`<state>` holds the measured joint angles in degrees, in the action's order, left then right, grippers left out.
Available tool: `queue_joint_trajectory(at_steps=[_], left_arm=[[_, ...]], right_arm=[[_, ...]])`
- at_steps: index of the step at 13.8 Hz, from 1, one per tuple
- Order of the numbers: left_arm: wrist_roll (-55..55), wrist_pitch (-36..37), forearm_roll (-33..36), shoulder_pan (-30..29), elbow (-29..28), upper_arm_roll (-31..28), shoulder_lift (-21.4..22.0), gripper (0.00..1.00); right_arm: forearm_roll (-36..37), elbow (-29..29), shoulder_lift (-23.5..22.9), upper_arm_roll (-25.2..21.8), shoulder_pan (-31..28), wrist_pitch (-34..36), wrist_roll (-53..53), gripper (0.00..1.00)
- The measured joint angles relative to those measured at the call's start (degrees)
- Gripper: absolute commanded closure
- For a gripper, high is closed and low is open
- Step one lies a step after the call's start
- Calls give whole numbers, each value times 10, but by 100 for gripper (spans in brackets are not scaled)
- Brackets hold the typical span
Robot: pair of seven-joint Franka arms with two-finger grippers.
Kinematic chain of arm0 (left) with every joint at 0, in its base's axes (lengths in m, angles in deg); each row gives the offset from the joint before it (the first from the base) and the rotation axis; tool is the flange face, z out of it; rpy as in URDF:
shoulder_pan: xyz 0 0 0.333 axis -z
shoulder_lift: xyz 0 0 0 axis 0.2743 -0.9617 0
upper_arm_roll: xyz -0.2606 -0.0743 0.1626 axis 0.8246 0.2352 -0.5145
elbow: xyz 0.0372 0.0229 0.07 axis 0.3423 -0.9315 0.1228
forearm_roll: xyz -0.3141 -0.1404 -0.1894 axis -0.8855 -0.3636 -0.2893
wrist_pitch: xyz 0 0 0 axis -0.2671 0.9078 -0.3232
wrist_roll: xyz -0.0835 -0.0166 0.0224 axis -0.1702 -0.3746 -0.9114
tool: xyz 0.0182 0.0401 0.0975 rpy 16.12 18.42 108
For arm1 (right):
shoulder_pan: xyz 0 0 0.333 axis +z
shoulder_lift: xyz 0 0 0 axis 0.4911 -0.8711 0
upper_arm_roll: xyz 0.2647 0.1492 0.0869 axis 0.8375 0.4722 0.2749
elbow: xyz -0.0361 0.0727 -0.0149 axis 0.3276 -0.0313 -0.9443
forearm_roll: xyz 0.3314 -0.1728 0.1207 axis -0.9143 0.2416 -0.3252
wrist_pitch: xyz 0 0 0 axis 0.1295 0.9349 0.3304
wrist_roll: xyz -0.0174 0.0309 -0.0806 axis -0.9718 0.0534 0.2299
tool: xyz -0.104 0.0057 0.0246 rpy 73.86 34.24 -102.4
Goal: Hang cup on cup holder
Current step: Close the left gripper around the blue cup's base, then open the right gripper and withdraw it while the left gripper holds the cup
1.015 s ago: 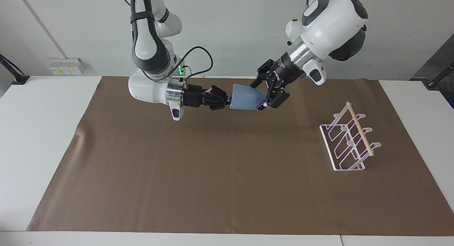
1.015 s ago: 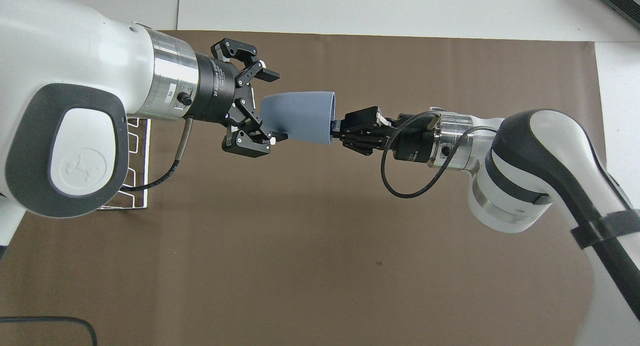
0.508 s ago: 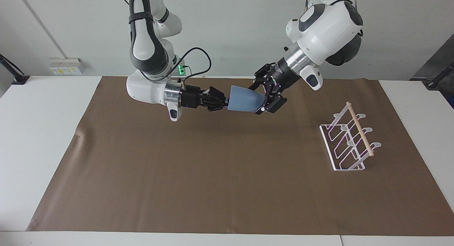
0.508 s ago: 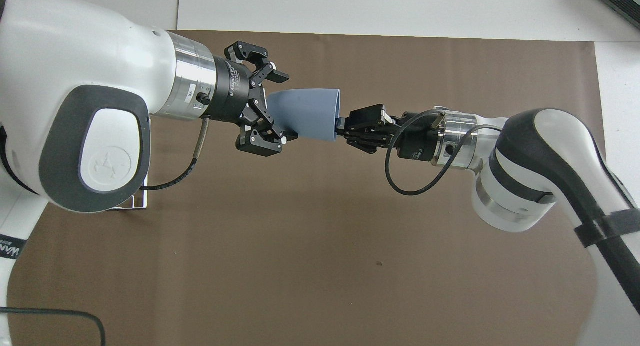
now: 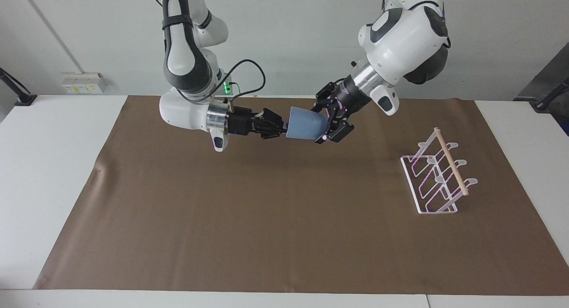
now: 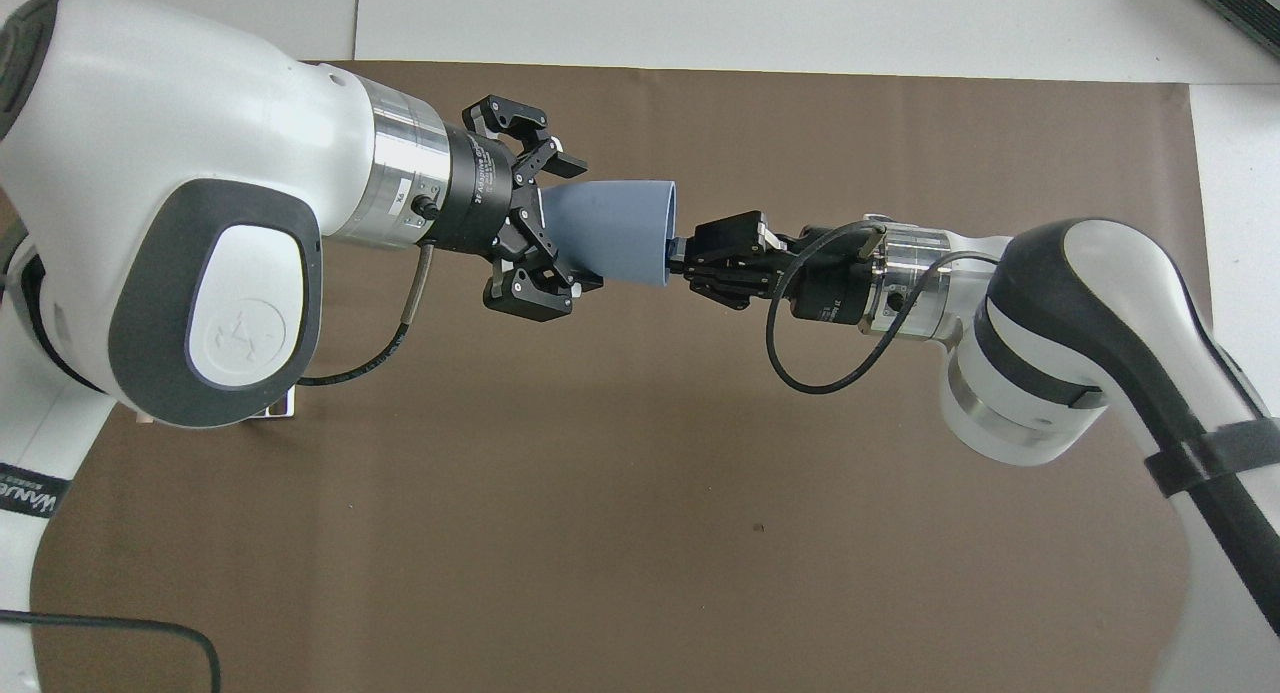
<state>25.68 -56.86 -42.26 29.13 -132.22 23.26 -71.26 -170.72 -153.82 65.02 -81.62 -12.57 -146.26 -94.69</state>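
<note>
Cup (image 5: 306, 125) is up in the air over the brown mat (image 5: 266, 219), at the robots' end of the desk (image 5: 49, 174), lying on its side between the two grippers. Wide mouth faces the right arm, tapered base faces the left arm.

Right gripper (image 5: 281, 126) comes in level from its own end. I read its fingers as pinched on the cup's rim, one seemingly inside the mouth; the overhead view shows the tips meeting the rim (image 6: 672, 260).

Left gripper (image 5: 330, 124) slants down from above. Its fingers are spread wide around the cup's narrow base end, one on each flank. From here I cannot tell whether the pads touch the cup wall or stand just off it.

Cup holder (image 5: 438, 177) sits on the mat toward the left arm's end of the desk, well apart from the cup. It stands upright, with its wooden dowel (image 5: 451, 166) along the top. In the overhead view the left arm hides nearly all of it.
</note>
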Motion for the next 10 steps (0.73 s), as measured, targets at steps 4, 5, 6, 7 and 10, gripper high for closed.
queue_joint_trajectory(at_steps=[4,5,6,7,10], left_arm=[[-3,2,1,0,0,0,0,100],[-3,2,1,0,0,0,0,100],[-3,2,1,0,0,0,0,100],[-3,2,1,0,0,0,0,100],[-3,2,1,0,0,0,1,100]], right_arm=[[0,-1,0,-1,0,1,0,100],[0,-1,0,-1,0,1,0,100],[0,-1,0,-1,0,1,0,100],[0,-1,0,-1,0,2,0,100],[0,-1,0,-1,0,3,0,82]])
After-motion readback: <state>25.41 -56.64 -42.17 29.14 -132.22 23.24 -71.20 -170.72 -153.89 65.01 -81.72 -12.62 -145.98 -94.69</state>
